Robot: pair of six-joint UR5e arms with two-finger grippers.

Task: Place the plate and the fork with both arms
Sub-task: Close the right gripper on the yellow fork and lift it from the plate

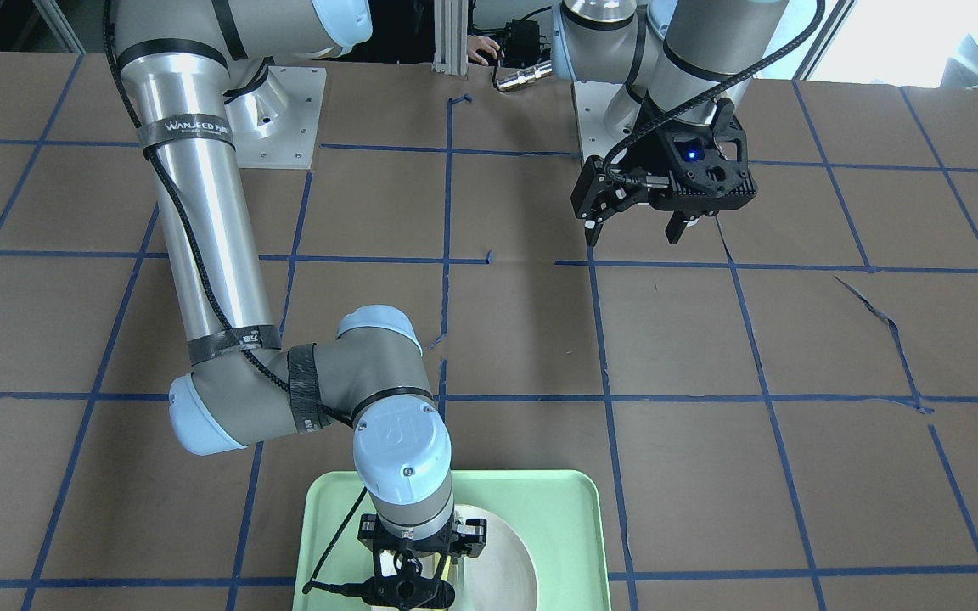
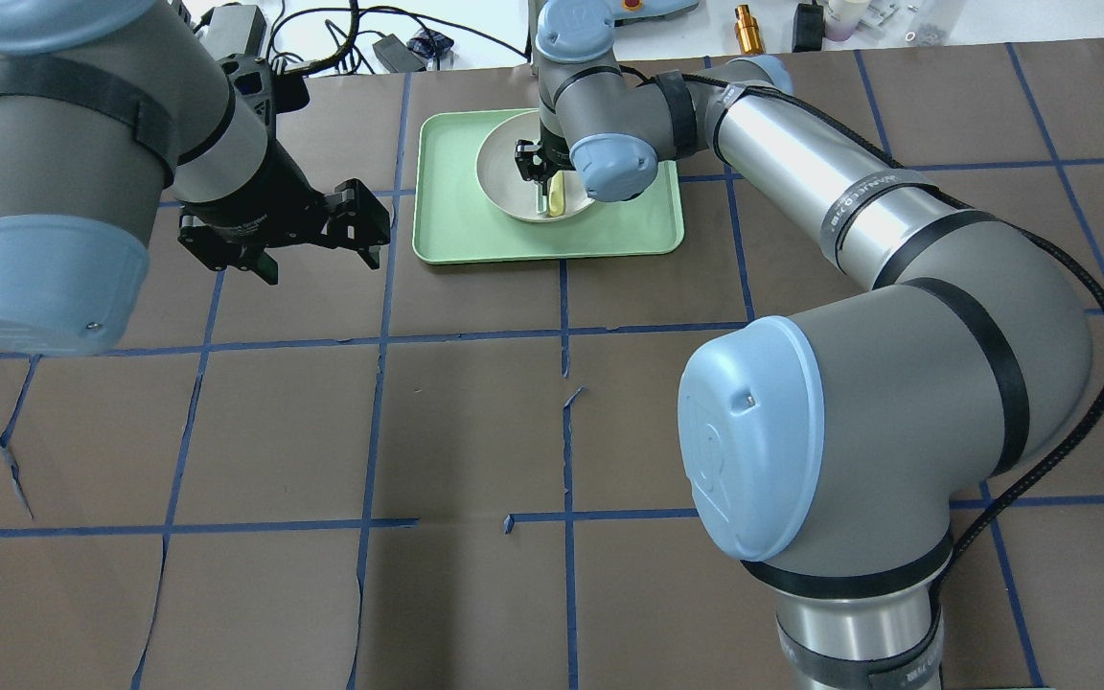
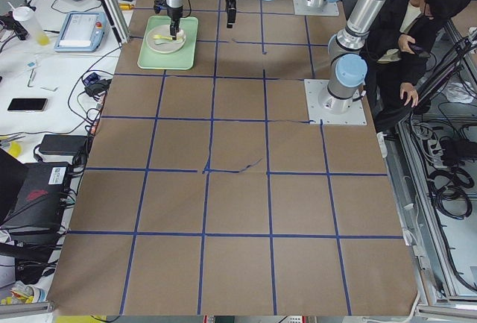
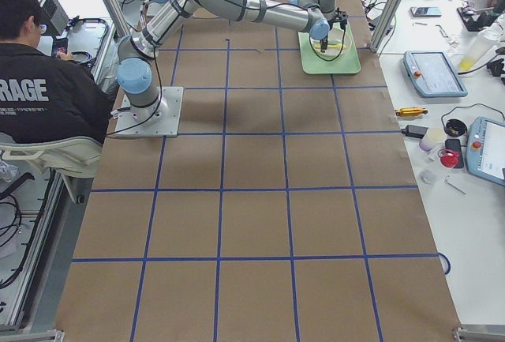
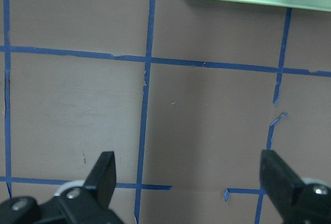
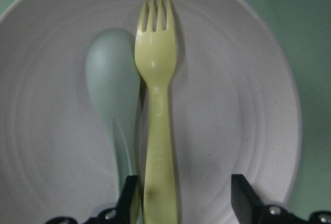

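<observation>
The fork [image 6: 158, 115] lies flat in the plate [image 6: 232, 105], which sits on the tray [image 2: 629, 230] at the far side of the counter [image 5: 207, 115]. In my right wrist view the fork's long axis runs straight up the frame, tines pointing away from my wrist toward the plate's far rim and handle end toward me. The spoon [image 6: 111, 89] lies just beside it on the view's left, parallel, with its bowl at the same end as the tines. My right jaws stand apart, low over the plate and astride the fork's handle, with a clear gap on the view's right side, gripping nothing. My left jaws are spread wide and hold nothing, hanging above the counter near the tray's edge.
</observation>
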